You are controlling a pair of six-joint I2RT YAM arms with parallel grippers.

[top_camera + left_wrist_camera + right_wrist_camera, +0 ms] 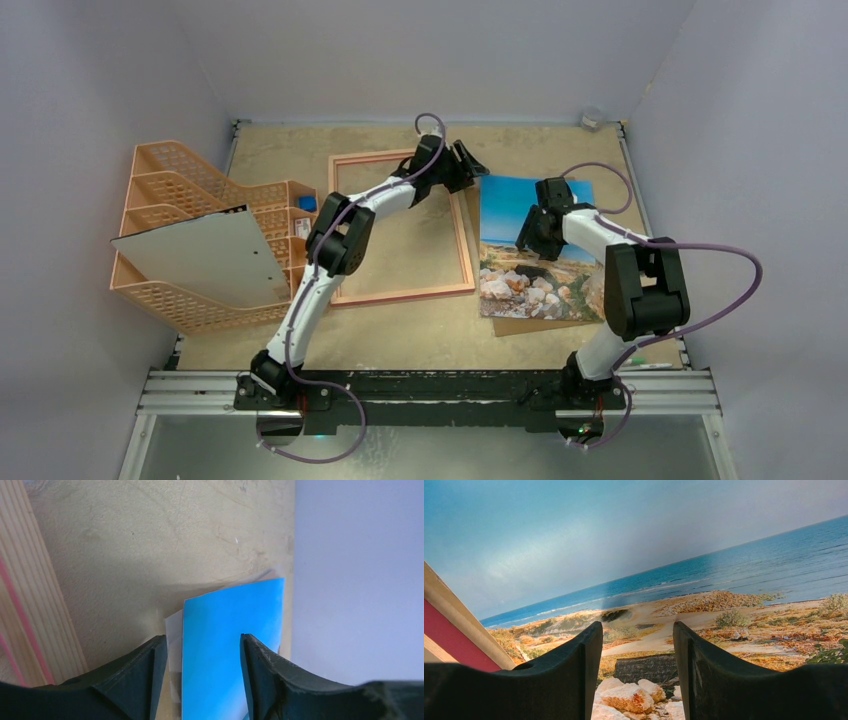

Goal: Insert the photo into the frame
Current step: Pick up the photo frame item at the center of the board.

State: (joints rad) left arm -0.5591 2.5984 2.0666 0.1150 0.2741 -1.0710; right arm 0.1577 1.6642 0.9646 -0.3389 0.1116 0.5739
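Observation:
The photo (520, 285) lies picture side up at the right of the table, sky at the far end. The frame (400, 297) lies flat left of it, pale wood side up. My left gripper (468, 165) is open at the photo's far left corner. In the left wrist view the blue corner (230, 645) stands between the spread fingers of the left gripper (202, 637). My right gripper (535, 240) is open and empty, low over the photo's middle. In the right wrist view the right gripper (638, 625) hangs over the sandy coast (724, 605); the frame's edge (449, 635) shows at left.
A brown backing board (525, 325) sticks out under the photo's near edge. A pale sheet (172, 630) shows under the photo's far corner. An orange mesh organiser (180, 300) with a grey-white board (200, 255) on it stands at the left. Grey walls enclose the table (400, 340).

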